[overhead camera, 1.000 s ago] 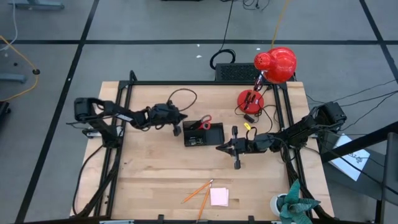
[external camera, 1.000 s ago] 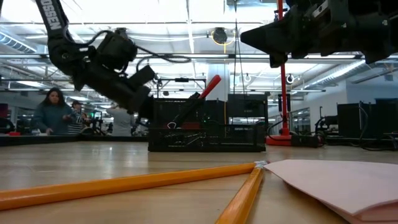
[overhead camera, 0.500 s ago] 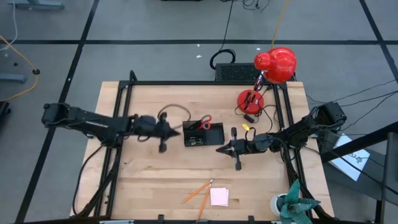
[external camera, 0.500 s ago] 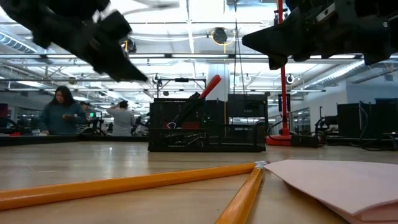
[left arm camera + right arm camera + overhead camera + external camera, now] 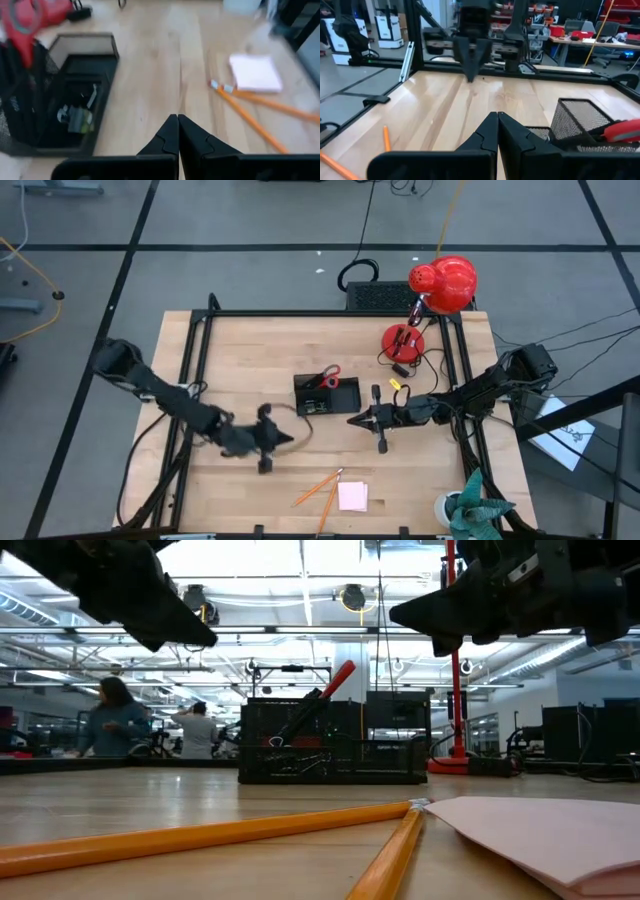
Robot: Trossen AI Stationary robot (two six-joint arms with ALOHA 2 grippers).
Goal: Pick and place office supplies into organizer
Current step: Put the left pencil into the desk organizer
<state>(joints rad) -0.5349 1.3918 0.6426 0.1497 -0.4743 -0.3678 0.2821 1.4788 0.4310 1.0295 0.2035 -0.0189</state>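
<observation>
Looking straight down, the black mesh organizer point(image 5: 326, 394) sits at the frame's centre with red-handled scissors point(image 5: 329, 376) standing in its taller section. Lower centre lie two orange pencils point(image 5: 318, 489) beside a pale pink sticky-note pad point(image 5: 352, 496). The left gripper point(image 5: 290, 438), clenched and empty, hangs lower left of the organizer; the right gripper point(image 5: 350, 419), likewise clenched on nothing, sits just right of it. From table height, the pencils point(image 5: 230, 832) cross the foreground, the organizer point(image 5: 335, 742) behind them.

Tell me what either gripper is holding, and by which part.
Nothing. The left gripper and right gripper are both shut empty above the table.
</observation>
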